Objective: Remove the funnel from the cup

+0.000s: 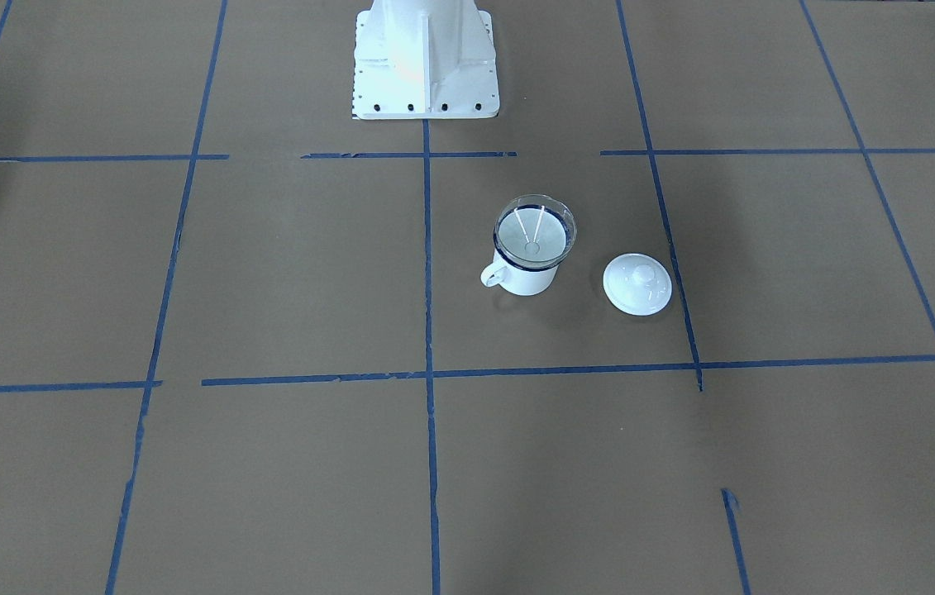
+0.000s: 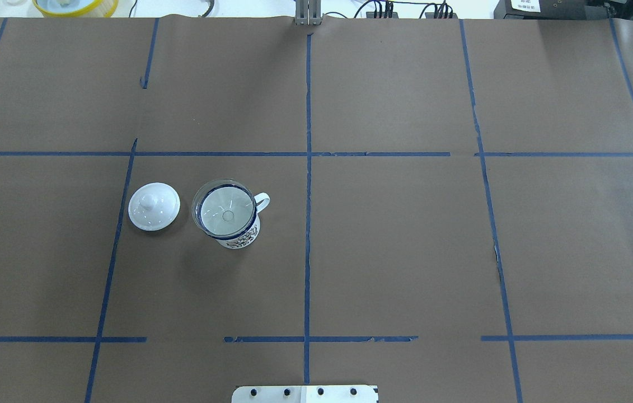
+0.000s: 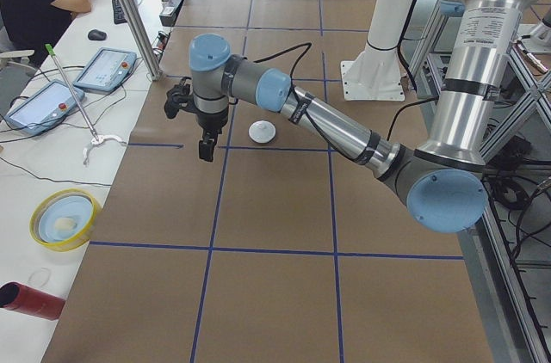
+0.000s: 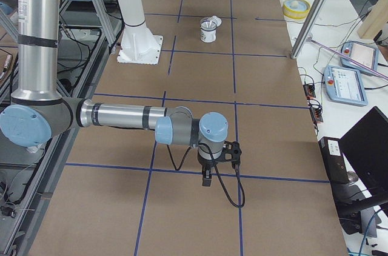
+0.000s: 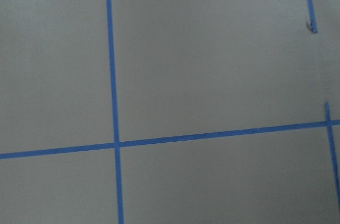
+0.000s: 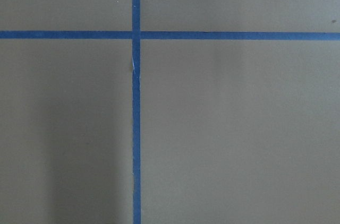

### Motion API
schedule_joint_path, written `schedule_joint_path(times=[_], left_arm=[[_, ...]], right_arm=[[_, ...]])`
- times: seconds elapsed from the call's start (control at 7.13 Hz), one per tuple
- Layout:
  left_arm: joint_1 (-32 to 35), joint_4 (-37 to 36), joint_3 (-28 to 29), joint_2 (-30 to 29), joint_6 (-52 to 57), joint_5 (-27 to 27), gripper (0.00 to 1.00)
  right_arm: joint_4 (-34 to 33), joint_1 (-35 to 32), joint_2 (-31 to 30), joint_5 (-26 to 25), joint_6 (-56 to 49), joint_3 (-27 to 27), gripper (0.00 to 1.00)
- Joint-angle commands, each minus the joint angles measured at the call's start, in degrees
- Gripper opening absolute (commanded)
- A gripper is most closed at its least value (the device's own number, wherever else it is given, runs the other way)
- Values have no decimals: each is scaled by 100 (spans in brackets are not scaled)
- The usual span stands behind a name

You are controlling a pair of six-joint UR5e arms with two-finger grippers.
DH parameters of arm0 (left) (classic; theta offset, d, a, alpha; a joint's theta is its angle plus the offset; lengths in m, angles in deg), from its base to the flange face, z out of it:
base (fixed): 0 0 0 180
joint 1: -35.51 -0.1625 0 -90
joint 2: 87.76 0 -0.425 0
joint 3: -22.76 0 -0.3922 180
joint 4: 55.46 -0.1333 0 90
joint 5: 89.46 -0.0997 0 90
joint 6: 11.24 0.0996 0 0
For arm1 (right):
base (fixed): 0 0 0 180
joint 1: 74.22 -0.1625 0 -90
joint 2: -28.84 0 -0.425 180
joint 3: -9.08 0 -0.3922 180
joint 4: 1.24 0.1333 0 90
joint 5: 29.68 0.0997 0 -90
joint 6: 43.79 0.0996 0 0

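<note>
- We see the funnel (image 2: 225, 208) seated in the cup (image 2: 238, 239), its clear cone filling the dark blue rim and its spout pointing down inside.
- The cup stands upright on the table (image 2: 406, 252), in the half toward the table's left end, roughly midway between the robot's edge and the operators' edge (its handle faces the table's middle).
- A white knobbed lid (image 2: 154, 206) lies just beside the cup, on the side toward the left end, not touching it.
- The left gripper (image 3: 207, 146) hangs pointing down above the table, nearer the operators' edge; we cannot tell how its jaws stand.
- The right gripper (image 4: 207, 178) hangs pointing down toward the table's right end, well apart from the cup; again we cannot tell how its jaws stand.
</note>
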State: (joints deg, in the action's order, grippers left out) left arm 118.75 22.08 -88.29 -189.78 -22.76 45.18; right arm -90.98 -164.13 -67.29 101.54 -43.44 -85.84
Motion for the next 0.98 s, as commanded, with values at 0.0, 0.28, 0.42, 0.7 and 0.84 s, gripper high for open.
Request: schedule_joint_path(times=[0.0,0.28,0.42,0.7,0.84], left_arm=[[-717,-160,-381,-404,-628,-34,100],[-1798,-143,-347,-1080,-1866,-548,100],[-2368,-143,-338,-1370,-2602,-901,100],[-3197,-20,-224,-1627,-3066,-1553,100],[-3496,241,-128,-1636,-3224,-1563,100]], right_arm=[[0,0,-2,0,0,9,100],[0,0,-2,0,0,0,100],[0,0,-2,0,0,0,100],[0,0,7,0,0,0,100],[0,0,7,0,0,0,100]])
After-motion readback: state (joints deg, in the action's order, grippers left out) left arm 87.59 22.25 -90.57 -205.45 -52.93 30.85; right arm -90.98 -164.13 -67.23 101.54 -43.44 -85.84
